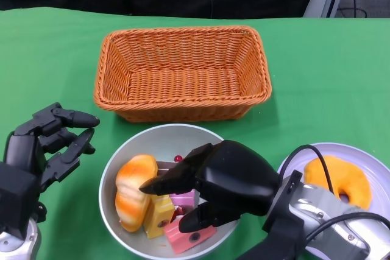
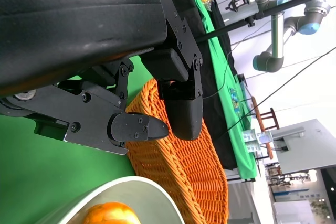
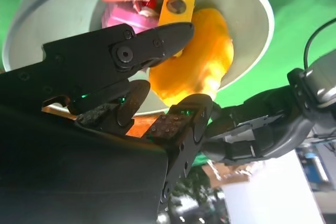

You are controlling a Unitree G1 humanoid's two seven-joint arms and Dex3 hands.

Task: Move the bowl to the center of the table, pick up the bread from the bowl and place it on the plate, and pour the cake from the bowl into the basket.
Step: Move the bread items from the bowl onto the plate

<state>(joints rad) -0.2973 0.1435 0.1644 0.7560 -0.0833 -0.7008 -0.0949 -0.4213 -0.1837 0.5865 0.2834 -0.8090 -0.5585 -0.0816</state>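
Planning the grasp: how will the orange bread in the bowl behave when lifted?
The bread looks glossy and rounded, so it may slip between the right hand's fingers. It leans on cake pieces, which may shift. Its bulk suggests a wide grip.

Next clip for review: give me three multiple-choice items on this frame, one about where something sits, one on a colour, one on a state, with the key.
1. Where is the wicker basket relative to the bowl?
A. Beyond it, farther from the robot
B. Stacked inside it
C. On the plate

2. What colour is the cloth covering the table?
A. Blue
B. Green
C. White

3. What is the state of the left robot hand?
A. Gripping the bowl rim
B. Holding a piece of cake
C. Mostly closed beside the bowl, holding nothing

Key: 1 A, the head view shows the basket behind the bowl. 2 B, green cloth fills the tabletop. 3 C, its fingers are mostly closed and clear of the bowl, while the right robot hand reaches into the bowl by the bread; another bread lies on the plate.
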